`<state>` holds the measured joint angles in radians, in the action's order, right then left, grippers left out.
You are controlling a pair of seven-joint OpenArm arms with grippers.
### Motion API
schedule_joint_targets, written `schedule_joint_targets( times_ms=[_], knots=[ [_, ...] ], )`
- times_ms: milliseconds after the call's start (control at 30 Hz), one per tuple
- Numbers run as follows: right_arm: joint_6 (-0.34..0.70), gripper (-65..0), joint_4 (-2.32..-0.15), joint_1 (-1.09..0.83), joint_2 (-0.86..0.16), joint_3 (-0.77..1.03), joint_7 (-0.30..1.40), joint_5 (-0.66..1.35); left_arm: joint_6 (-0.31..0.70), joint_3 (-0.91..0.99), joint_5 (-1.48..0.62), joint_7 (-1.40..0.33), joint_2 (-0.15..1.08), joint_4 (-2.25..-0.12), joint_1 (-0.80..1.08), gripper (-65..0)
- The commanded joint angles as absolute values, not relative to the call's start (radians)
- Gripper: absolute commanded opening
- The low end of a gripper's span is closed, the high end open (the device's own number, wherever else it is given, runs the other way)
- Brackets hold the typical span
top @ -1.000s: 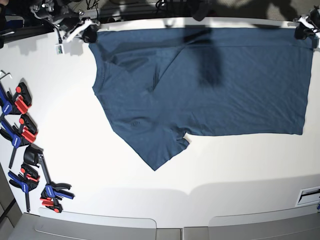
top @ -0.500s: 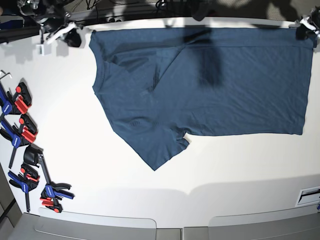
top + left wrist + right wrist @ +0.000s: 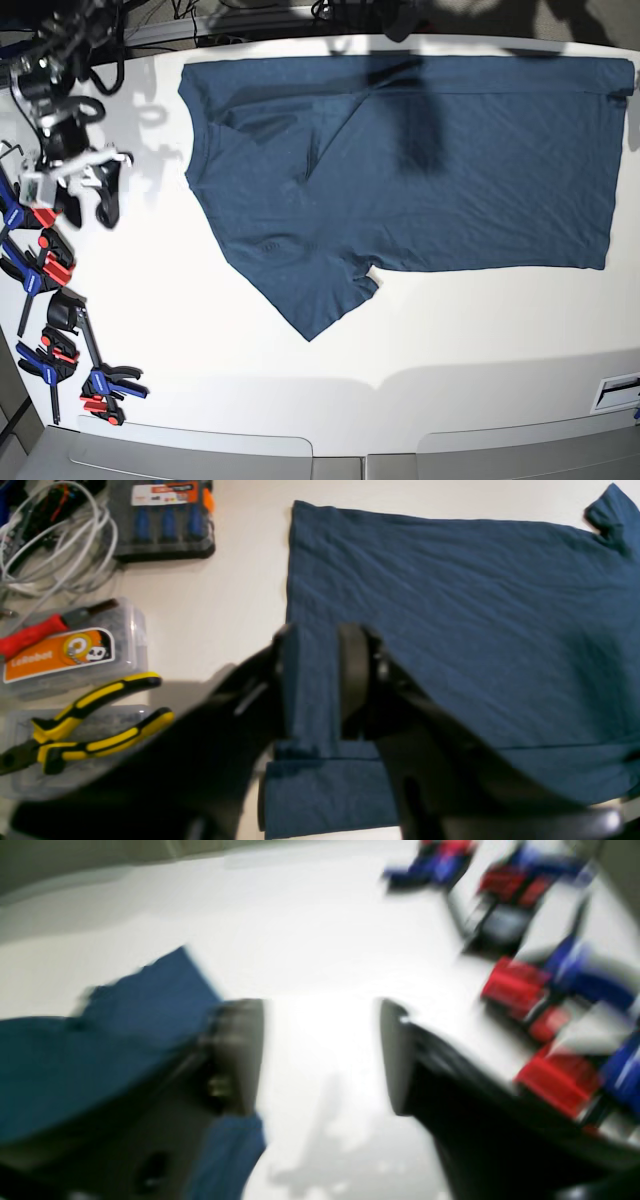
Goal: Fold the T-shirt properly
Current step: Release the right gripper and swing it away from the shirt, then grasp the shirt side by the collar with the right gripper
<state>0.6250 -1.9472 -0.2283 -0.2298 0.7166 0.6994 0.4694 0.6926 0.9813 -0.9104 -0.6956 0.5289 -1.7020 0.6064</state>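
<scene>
The navy T-shirt lies spread flat on the white table, with one sleeve pointing to the front at the left. In the left wrist view my left gripper is slightly open and empty above the T-shirt at its hem corner. That gripper is out of the base view. My right gripper is open and empty, hovering left of the shirt near the clamps. The right wrist view is blurred. There the right gripper has its jaws wide apart over bare table, with the T-shirt at the left.
Several blue-and-red clamps lie along the table's left edge and show in the right wrist view. Beside the shirt's hem are yellow pliers, plastic boxes, a screwdriver set and white cables.
My right gripper has left the shirt's top-left corner and swung left and forward to the clamps, open. My left gripper has slid out of the base view at the top right.
</scene>
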Motion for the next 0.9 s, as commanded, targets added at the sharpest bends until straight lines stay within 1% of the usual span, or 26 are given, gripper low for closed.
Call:
schedule_joint_targets(
  times_ms=[0,100,200,267,433,567,667,767,867],
  knots=[
    [0.616,-26.8,-1.948,-0.192,-0.244,0.696,0.645,0.449,0.698,0.994,-0.925,-0.672,0.548,-1.715,0.61,-50.7],
    [0.6,-26.8,-1.87,-0.098,-0.244,0.604,0.582,0.35,0.698,0.994,-0.925,-0.673,0.549,-1.715,0.61,-50.8],
    [0.575,-26.8,-1.726,0.014,-0.247,0.515,0.561,0.267,0.698,0.994,-0.924,-0.673,0.549,-1.715,0.61,-50.8],
    [0.569,-26.8,-1.589,0.094,-0.253,0.466,0.537,0.236,0.698,0.994,-0.917,-0.682,0.549,-1.715,0.61,-50.8],
    [0.569,-26.9,-1.19,0.296,-0.288,0.372,0.539,0.235,0.698,0.994,-0.918,-0.691,0.546,-1.715,0.612,-50.8],
    [0.572,-26.9,-0.94,0.399,-0.294,0.322,0.613,0.244,0.698,0.994,-0.918,-0.693,0.543,-1.715,0.613,-50.8],
    [0.606,-26.9,-0.869,0.405,-0.293,0.276,0.719,0.338,0.698,0.994,-0.918,-0.695,0.543,-1.715,0.612,-50.8],
    [0.635,-26.9,-0.865,0.38,-0.293,0.224,0.835,0.463,0.698,0.994,-0.918,-0.695,0.543,-1.715,0.612,-50.8],
    [0.636,-26.9,-0.865,0.358,-0.293,0.18,0.873,0.517,0.698,0.994,-0.918,-0.695,0.543,-1.715,0.612,-50.8]
  ],
)
